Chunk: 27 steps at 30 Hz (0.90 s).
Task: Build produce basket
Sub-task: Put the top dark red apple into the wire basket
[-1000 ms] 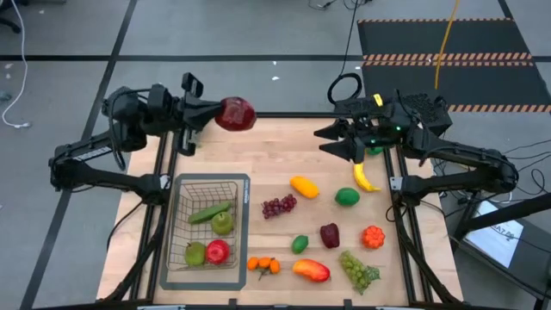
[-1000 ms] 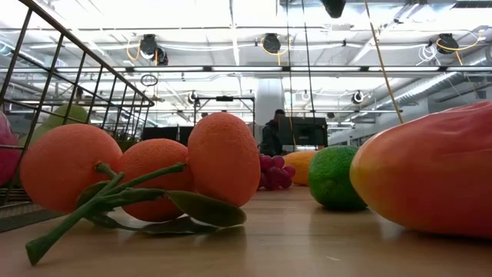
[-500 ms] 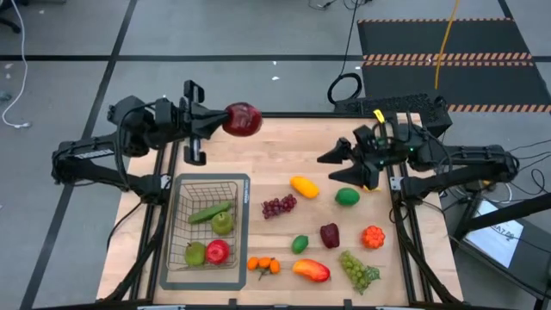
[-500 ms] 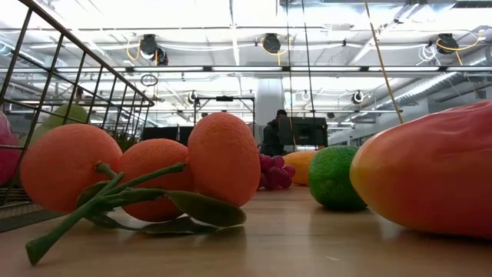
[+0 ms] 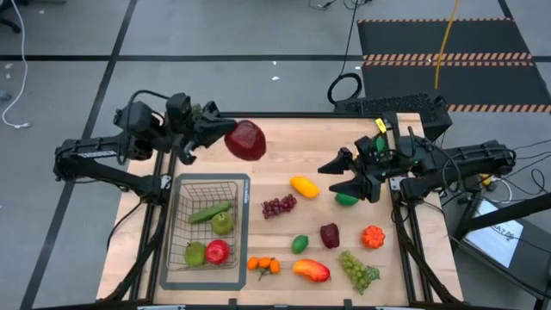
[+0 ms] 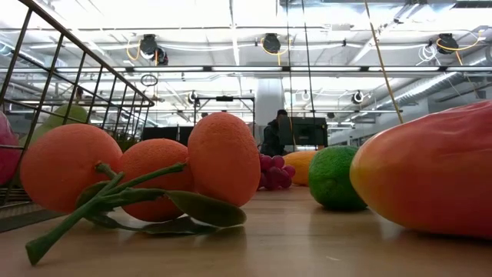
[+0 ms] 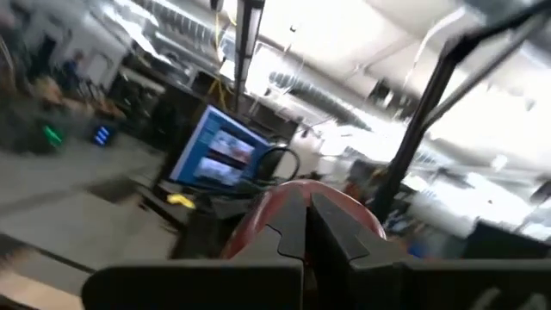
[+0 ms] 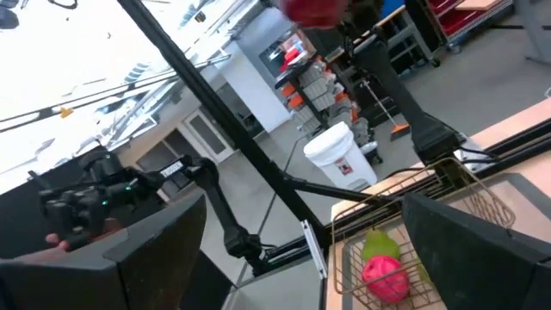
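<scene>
Nearest us in the low view lie the oranges (image 6: 138,173) on a leafy stem, with a mango (image 6: 434,173) close on the right; behind them sit a lime (image 6: 334,178), purple grapes (image 6: 273,171) and, far back, a person (image 6: 270,132) in the room.

From above, the front of the table (image 5: 284,142) carries the oranges (image 5: 264,265), the mango (image 5: 311,270) and green grapes (image 5: 359,269). Just left of them stands the basket (image 5: 207,229) on a grey mat (image 5: 244,194), holding a cucumber (image 5: 209,212), two pears (image 5: 223,223) and a red apple (image 5: 217,251). Farther in lie the lime (image 5: 300,244), a dark red fruit (image 5: 330,234), a small orange one (image 5: 372,236), the purple grapes (image 5: 278,206) and a yellow mango (image 5: 303,186).

Our right pincer (image 5: 343,175) hangs wide open with nothing in it, high above the table's right side.

At the far left, our left pincer (image 5: 225,133) is closed tight on a large red apple (image 5: 246,140), held up above the table beyond the basket's far end.
</scene>
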Each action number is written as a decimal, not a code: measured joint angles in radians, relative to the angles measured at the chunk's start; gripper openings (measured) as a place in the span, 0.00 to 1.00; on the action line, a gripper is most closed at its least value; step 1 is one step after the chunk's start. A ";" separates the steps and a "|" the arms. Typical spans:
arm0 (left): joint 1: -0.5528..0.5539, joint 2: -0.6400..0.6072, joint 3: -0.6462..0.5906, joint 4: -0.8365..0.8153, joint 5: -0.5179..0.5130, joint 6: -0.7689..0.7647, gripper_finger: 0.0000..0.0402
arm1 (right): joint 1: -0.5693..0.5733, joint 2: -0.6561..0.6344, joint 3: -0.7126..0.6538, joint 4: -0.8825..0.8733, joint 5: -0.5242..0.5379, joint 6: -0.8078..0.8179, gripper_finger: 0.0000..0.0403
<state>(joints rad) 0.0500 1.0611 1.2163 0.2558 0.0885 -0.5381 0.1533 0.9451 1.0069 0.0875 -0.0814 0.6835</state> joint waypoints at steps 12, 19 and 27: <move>-0.057 0.000 0.000 -0.030 -0.029 -0.330 0.01 | 0.032 0.005 0.000 -0.017 0.010 -0.015 0.95; -0.094 0.000 0.000 -0.030 -0.029 -0.403 0.01 | 0.032 0.006 0.000 -0.026 0.010 -0.013 0.95; -0.143 0.000 0.000 -0.058 -0.029 -0.498 0.01 | 0.032 0.006 0.000 -0.027 0.009 0.013 0.95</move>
<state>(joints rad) -0.0928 1.0607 1.2163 0.1975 0.0594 -1.0364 0.1856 0.9508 1.0069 0.0601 -0.0727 0.6965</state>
